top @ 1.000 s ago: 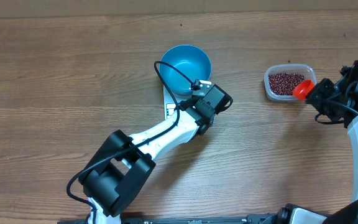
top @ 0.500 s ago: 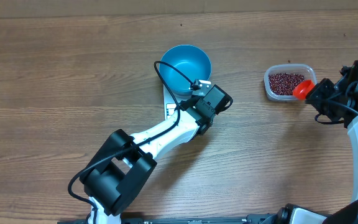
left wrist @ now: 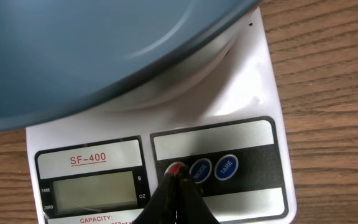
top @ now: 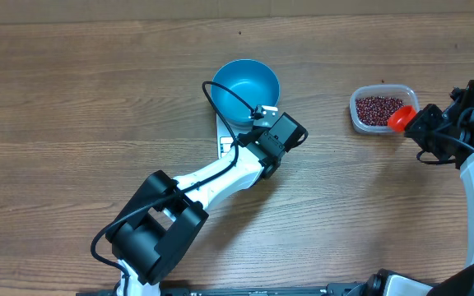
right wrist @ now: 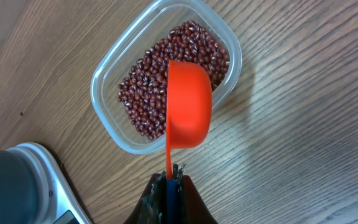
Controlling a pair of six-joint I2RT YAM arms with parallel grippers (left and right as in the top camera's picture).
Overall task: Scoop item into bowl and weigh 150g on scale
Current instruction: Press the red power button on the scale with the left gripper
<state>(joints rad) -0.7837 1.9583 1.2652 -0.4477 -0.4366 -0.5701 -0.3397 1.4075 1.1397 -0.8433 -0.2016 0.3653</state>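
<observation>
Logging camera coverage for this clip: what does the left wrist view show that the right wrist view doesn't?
Left wrist only: the blank display, the shut left claw at the red button. Right wrist only: beans in the clear tub, the orange scoop held by the right claw. Both: the scale, blue bowl and wooden table.

The overhead camera looks straight down on the whole table [top: 72,99]. The left wrist view sits close above the scale [left wrist: 241,93] and bowl [left wrist: 73,50]; the right wrist view looks down on the tub [right wrist: 97,93], sharing the scale's corner.
</observation>
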